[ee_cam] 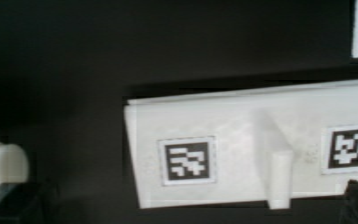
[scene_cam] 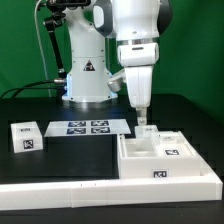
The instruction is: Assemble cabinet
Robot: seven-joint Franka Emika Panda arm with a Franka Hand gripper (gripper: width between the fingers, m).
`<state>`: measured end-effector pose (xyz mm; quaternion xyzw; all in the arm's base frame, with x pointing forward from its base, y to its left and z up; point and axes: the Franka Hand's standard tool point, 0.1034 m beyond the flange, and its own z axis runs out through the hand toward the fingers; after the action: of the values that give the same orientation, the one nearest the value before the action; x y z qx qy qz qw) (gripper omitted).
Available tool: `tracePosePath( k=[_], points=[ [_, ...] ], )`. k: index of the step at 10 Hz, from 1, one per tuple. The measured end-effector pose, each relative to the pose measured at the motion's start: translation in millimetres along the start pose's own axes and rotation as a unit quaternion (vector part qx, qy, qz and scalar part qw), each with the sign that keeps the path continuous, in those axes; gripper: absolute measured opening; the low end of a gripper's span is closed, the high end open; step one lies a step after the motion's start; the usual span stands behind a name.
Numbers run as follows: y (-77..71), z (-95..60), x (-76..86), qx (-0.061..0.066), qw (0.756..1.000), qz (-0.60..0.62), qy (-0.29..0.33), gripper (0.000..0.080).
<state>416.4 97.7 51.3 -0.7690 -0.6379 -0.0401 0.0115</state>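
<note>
Exterior view: the cabinet [scene_cam: 195, 172] sits on the black counter [scene_cam: 60, 160] toward the exterior view's right, with the fingers [scene_cam: 143, 112] hanging over its far side; whether they are spread or pressed together I cannot tell. The marker board [scene_cam: 90, 127] carries four tags, and one loose block [scene_cam: 25, 137] bearing two tags lies well apart at the exterior view's left. Wrist view: two tags [ee_cam: 188, 160] on one white cabinet panel.

White blocky tagged cabinet [scene_cam: 165, 160], exterior view's right, small loose piece [scene_cam: 25, 137] well apart
</note>
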Motion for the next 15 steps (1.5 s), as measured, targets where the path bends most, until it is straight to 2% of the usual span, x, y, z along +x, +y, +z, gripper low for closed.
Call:
tracePosePath(
  k=[3,5,7,8,9,10,11,12,13,14,15],
  points=[
    [-15.8,16.9,8.0,0.012,1.000,0.000,0.008,0.0797],
    [-22.7,30.0,9.0,0.024,1.000,0.002,0.010,0.0797],
    [-29.2,39.0,9.5,0.032,0.999,0.003,0.013,0.0797],
    [-30.6,40.8,9.2,0.034,0.999,0.003,0.013,0.0710],
    [-31.4,41.9,8.9,0.035,0.999,0.004,0.013,0.0542],
    [-31.4,42.1,8.9,0.035,0.999,0.004,0.013,0.0542],
    [-31.7,42.3,8.8,0.035,0.999,0.004,0.013,0.0373],
    [-31.3,42.1,8.7,0.035,0.999,0.004,0.013,0.0373],
    [-30.3,41.8,7.7,0.036,0.999,0.005,0.012,0.0200],
    [-28.1,41.0,7.0,0.034,0.999,0.006,0.012,0.0068],
    [-26.3,40.4,6.5,0.033,0.999,0.007,0.012,0.0068]
  ],
)
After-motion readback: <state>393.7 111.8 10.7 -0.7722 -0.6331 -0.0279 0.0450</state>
